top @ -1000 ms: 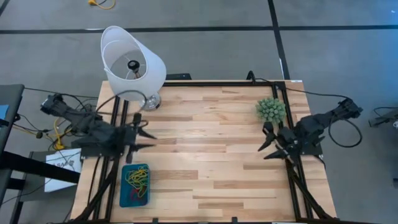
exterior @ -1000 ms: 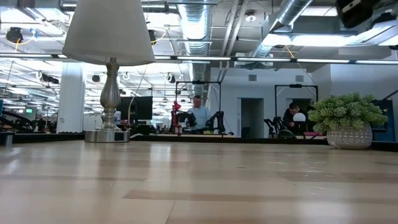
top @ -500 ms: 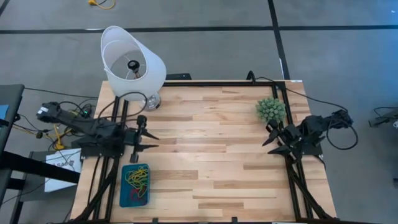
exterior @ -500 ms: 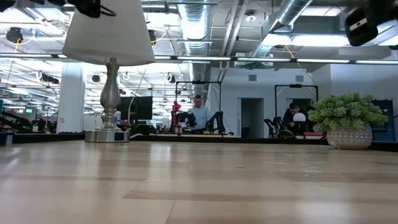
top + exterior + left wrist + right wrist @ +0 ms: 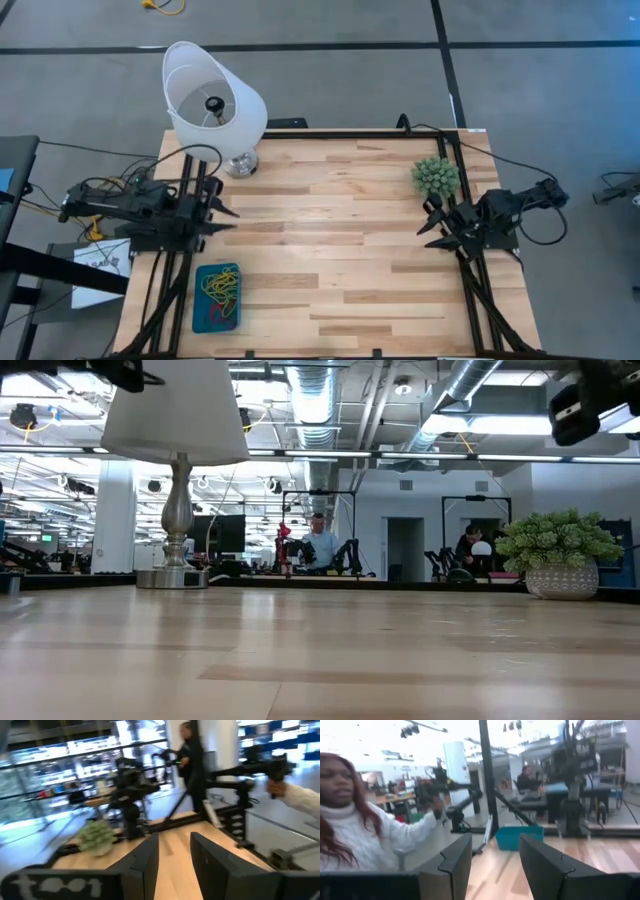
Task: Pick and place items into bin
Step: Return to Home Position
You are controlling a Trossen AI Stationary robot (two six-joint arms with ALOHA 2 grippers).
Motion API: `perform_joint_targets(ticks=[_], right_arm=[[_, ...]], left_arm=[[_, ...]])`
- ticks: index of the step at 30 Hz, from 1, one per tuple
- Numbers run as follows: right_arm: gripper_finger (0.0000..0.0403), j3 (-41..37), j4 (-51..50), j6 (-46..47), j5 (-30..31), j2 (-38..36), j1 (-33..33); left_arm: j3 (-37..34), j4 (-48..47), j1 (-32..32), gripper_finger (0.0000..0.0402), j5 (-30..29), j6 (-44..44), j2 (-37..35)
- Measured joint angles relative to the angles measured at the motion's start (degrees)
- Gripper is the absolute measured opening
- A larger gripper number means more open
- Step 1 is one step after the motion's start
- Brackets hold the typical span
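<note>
Near the gaping left end effector (image 5: 228, 220), the bin (image 5: 199, 300) lies lengthwise front-to-back.

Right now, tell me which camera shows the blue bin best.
The high view: it looks straight down on the whole bin with the rubber bands inside. The right wrist view shows only its teal side wall, far off. The low and left wrist views miss it.

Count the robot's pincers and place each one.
2. Left pincer, open, at the table's left edge near the bin; right pincer, open, at its right edge by the plant.
</note>
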Motion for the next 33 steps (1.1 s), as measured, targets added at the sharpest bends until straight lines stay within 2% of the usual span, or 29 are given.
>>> perform_joint_targets(ticks=[2, 6, 12, 15, 19, 22, 27, 29, 33], right_arm=[[0.0157, -2.12, 3.3, -0.15, -0.04, -0.02, -0.02], [0.0154, -4.78, 8.32, 1.88, -0.02, -0.06, -0.03], [0.0153, -5.86, 8.84, 3.25, 0.08, -0.01, -0.03], [0.0152, -5.88, 8.71, 1.42, 0.08, -0.02, -0.03], [0.015, -5.86, 9.26, 1.12, -0.07, -0.02, -0.03], [0.0151, -5.86, 8.39, 1.46, -0.1, -0.02, -0.03], [0.0153, -5.84, 7.23, 1.68, -1.4, 0.01, 0.01], [0.0152, -5.84, 7.07, 0.67, -3.83, 0.01, -0.03], [0.015, -5.79, 8.41, -1.99, -6.05, -0.02, -0.04]], left_arm=[[-2.91, 2.91, 0.0, 0.0102, 2.28, 0.3, -1.06], [-8.01, 10.67, 0.0, 0.0102, 1.45, -0.59, -1.47], [-17.25, 23.8, -0.07, 0.0102, 2.77, -3.94, -1.41], [-20.5, 27.37, -0.07, 0.0102, 2.5, -4.69, -1.39], [-20.68, 26.1, -0.07, 0.0102, 1.48, -4.59, -1.42], [-20.54, 25.62, -0.02, 0.0102, -1.06, -1.39, -1.75], [-20.46, 23.38, -0.02, 0.0102, -5.98, 0.07, -6.24], [-20.46, 21.41, -0.02, 0.0102, -4.74, 0.23, -9.32], [-20.35, 17.0, 0.0, 0.0103, 2.59, -0.43, -15.2]])
